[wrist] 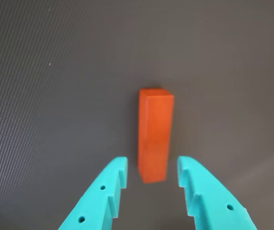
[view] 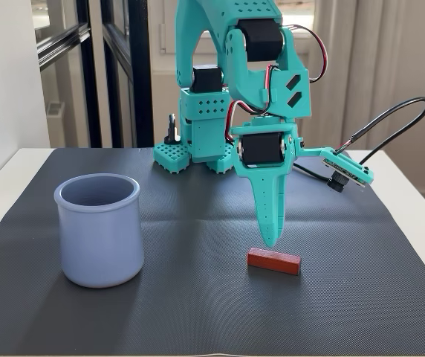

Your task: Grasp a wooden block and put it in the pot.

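Observation:
The wooden block (view: 273, 261) is a small red-brown bar lying flat on the dark mat, right of centre in the fixed view. In the wrist view the block (wrist: 154, 134) lies lengthwise, its near end between my turquoise fingertips. My gripper (wrist: 152, 168) is open, and its jaws stand either side of the block's near end without touching it. In the fixed view the gripper (view: 271, 239) points down at a slant just above the block. The lavender-blue pot (view: 99, 228) stands upright at the left of the mat, empty as far as I can see.
The dark textured mat (view: 198, 312) covers a white table. The arm's base (view: 198, 152) stands at the back centre. A camera board with a black cable (view: 350, 172) sticks out to the right of the gripper. Open mat lies between block and pot.

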